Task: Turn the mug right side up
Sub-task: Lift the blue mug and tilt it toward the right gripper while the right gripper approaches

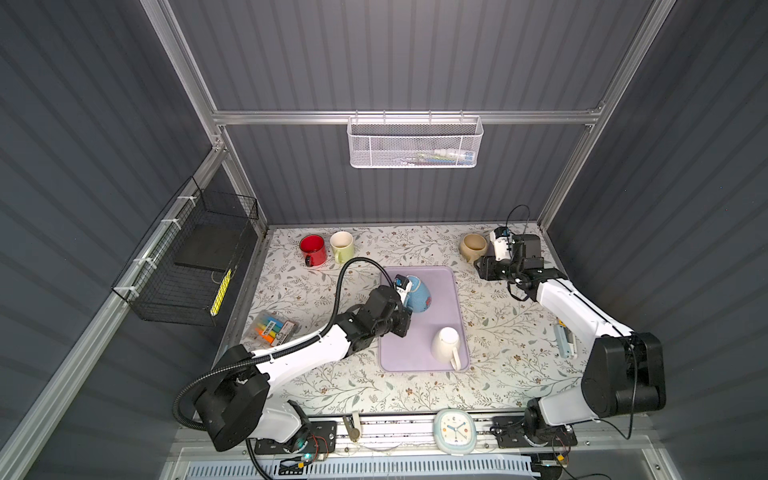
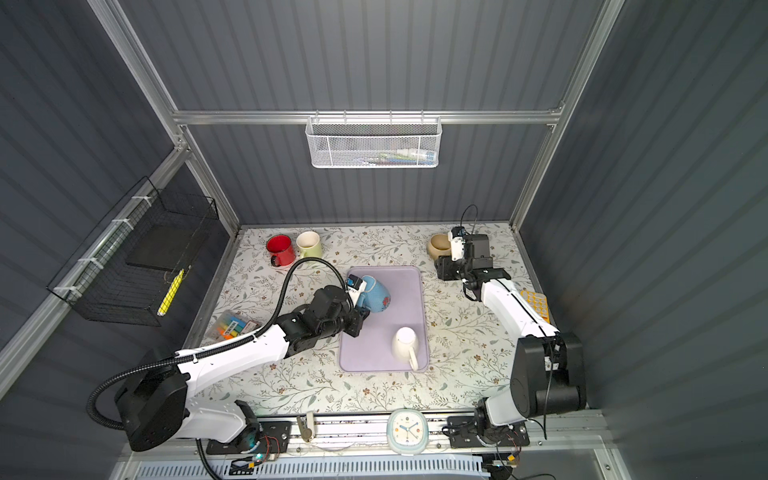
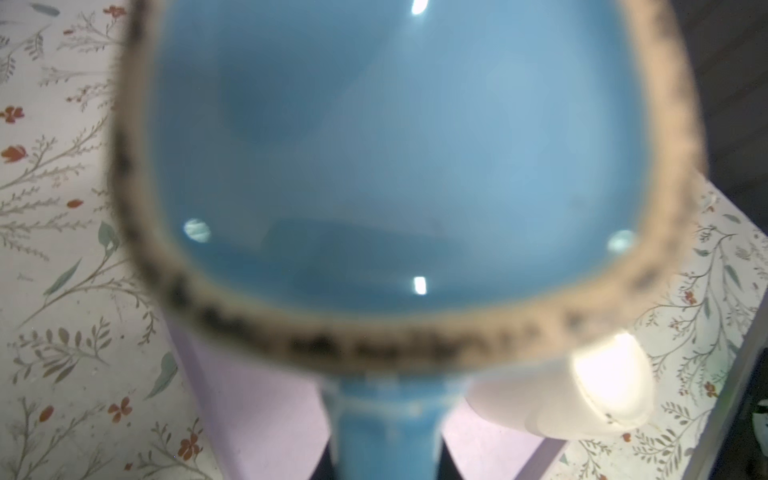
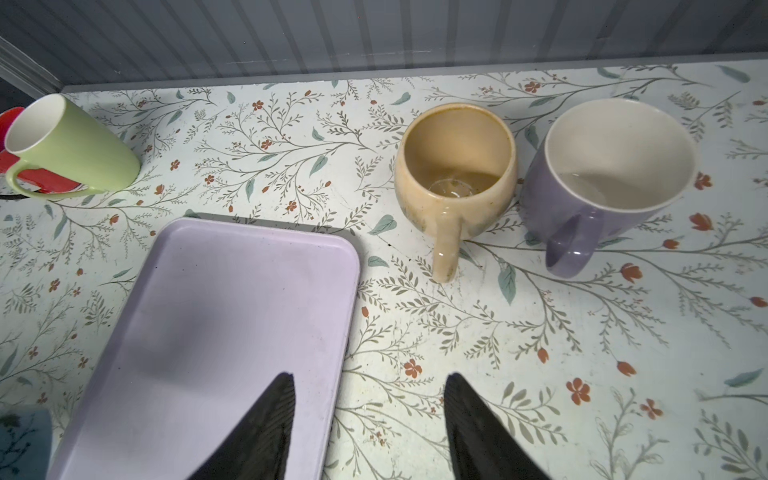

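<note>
room: mug [image 1: 419,296] being held at the far-left part of the tray [image 1: 409,353], close to its left edge; bare tray running right of it and toward the white mug [image 1: 444,343] at the near-right corner
look: showing blue glaze inside and out, speckled beige rim, red mark on the wall
pointing: lying tilted, mouth facing the left arm, base pointing right; long axis running across the tray
left gripper [image 1: 407,308]: clamping the mug's handle
right gripper [image 4: 370,378]: hanging unclenched over the table [image 4: 540,332], gripping nothing

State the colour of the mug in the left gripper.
Light blue mug, speckled tan edge; clearest in the left wrist view.
</note>
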